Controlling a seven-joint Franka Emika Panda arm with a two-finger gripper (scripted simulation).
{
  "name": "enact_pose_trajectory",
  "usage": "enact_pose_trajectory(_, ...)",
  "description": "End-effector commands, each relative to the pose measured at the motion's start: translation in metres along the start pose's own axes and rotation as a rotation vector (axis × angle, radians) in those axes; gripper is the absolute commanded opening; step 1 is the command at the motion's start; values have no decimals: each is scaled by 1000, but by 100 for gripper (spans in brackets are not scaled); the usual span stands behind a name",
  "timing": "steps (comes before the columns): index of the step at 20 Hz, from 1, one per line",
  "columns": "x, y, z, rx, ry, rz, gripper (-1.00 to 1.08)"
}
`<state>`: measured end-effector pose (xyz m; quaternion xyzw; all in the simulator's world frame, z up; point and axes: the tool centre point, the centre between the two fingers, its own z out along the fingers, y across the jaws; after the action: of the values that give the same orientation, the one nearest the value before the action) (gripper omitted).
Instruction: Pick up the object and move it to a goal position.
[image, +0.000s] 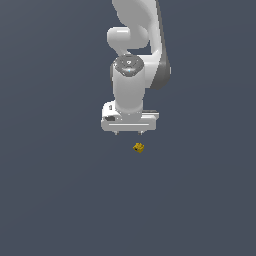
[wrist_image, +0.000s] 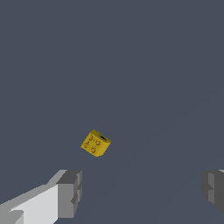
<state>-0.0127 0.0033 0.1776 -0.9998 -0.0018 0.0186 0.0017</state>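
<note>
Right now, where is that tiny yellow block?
In the exterior view, the yellow block sits just below the open white gripper, nearer the fingertip on that view's right and not touching it. Plain dark ground surrounds it.

the object (wrist_image: 96, 143) looks like studded matt yellow plastic, and the gripper (image: 129, 133) like glossy white moulded plastic.

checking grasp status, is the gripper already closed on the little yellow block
No, in the wrist view the gripper is open, its fingers wide apart, and the yellow block lies clear of them, untouched.
</note>
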Motion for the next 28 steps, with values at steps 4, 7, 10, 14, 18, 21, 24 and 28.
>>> enact_pose_trajectory(4,-2,3,2,0,-9,4,100)
enact_pose_trajectory(7,-8,12,7,0,-33,15,100)
enact_pose_trajectory(10,-13,20,12,0,-55,28,100)
enact_pose_trajectory(14,-14,21,12,1,-58,31,100)
enact_pose_trajectory(18,-13,20,14,0,-55,12,100)
enact_pose_trajectory(21,-13,18,17,-2,-53,-18,100)
enact_pose_trajectory(24,-12,15,22,-4,-49,-64,100)
enact_pose_trajectory(28,-11,10,30,-7,-43,-148,100)
